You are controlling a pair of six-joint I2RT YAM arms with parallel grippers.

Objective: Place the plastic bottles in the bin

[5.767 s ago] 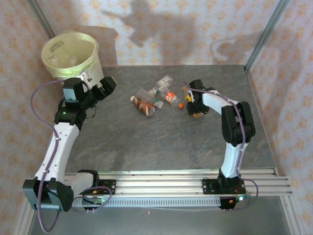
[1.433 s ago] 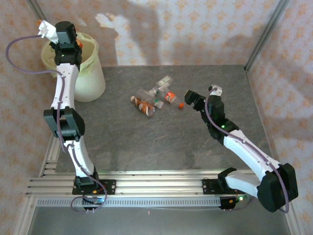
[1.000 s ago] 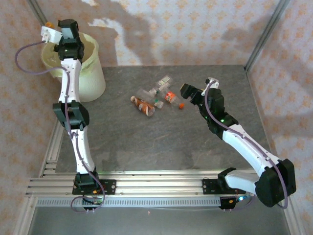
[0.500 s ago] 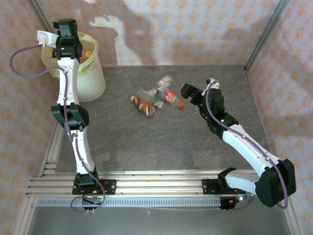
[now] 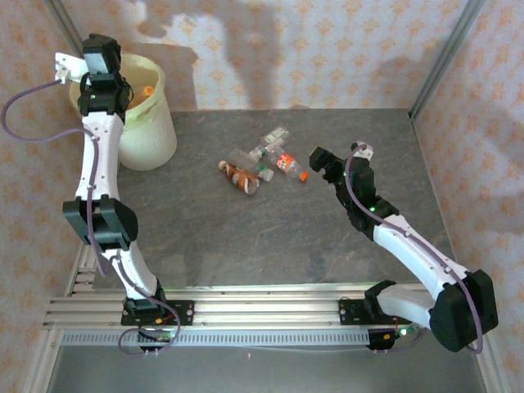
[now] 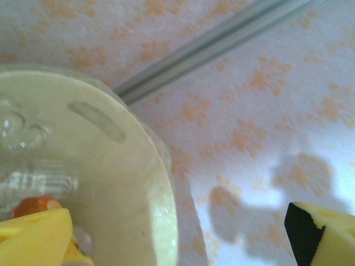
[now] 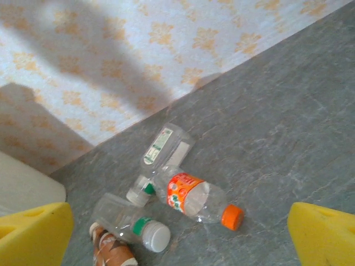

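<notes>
Far-left corner of tabletop (image 5: 246,237): bin (image 5: 151,135), bottles (image 6: 33,183) inside; mid-tabletop, well to its right: bottle cluster (image 5: 284,162).

You see a cream-white bin (image 5: 151,135) at ten o'clock on the table (image 5: 270,237), lined with a pale yellow bag. An orange cap (image 5: 147,90) shows inside it. The table is dark grey with lighter marbled veins. The wall (image 5: 327,57) is pale pinkish white with a repeating orange flower print.

Among the clear bottles (image 5: 262,164) near the middle, the orange bottle (image 7: 197,199) has an orange label and orange cap. At its eight o'clock lies the green-banded bottle (image 7: 133,224) with a white cap. Just beyond is the brown-labelled bottle (image 7: 113,252).

Your finger pads (image 7: 324,233) are yellow, and the arms (image 5: 409,246) are white with black joints.
</notes>
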